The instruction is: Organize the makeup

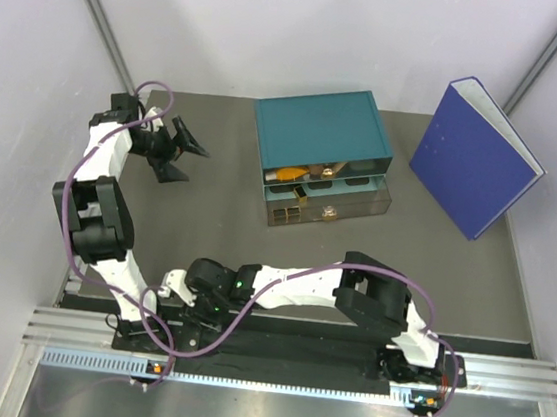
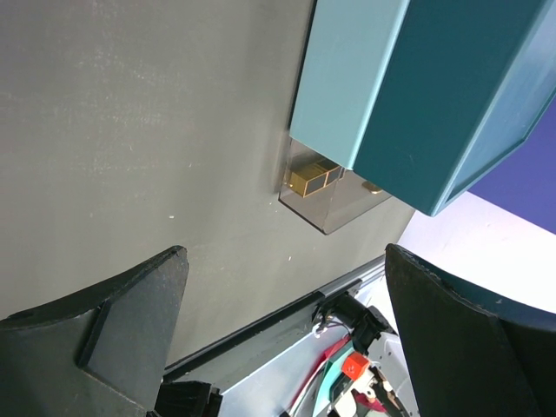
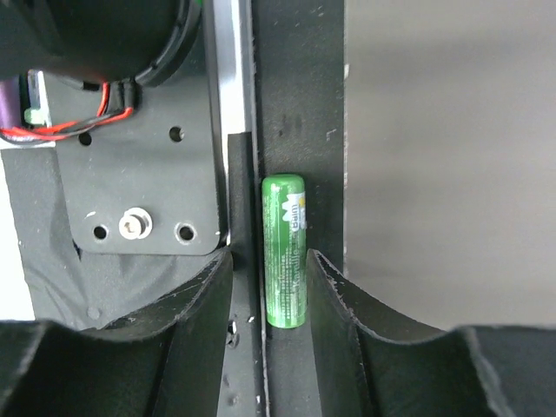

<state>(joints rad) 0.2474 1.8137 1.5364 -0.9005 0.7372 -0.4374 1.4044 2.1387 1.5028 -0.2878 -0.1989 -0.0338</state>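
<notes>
Black rail [image 3: 295, 130], right tool [image 3: 269, 259] straddling green tube [image 3: 285, 234]

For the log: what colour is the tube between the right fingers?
Green tube; best in right wrist view.

Left gripper [image 2: 285, 254] open above the grey worktop [image 2: 130, 130], looking towards the drawer box.

The two black fingers [image 2: 130, 321] stand wide apart in the lower corners of the view, and nothing is between them. They hang above bare worktop and touch nothing. Beyond them stands the teal drawer box [image 2: 417, 95]. Under it a clear drawer [image 2: 334, 213] is pulled out a little and rests on the worktop. Inside the drawer, small gold-and-black cases [image 2: 306, 180] lie close to its front wall. Behind the box a piece of the blue binder [image 2: 540, 174] shows. Along the worktop's edge, below the fingers, runs a metal rail [image 2: 347, 282], with cables and a small red part beside it.
</notes>
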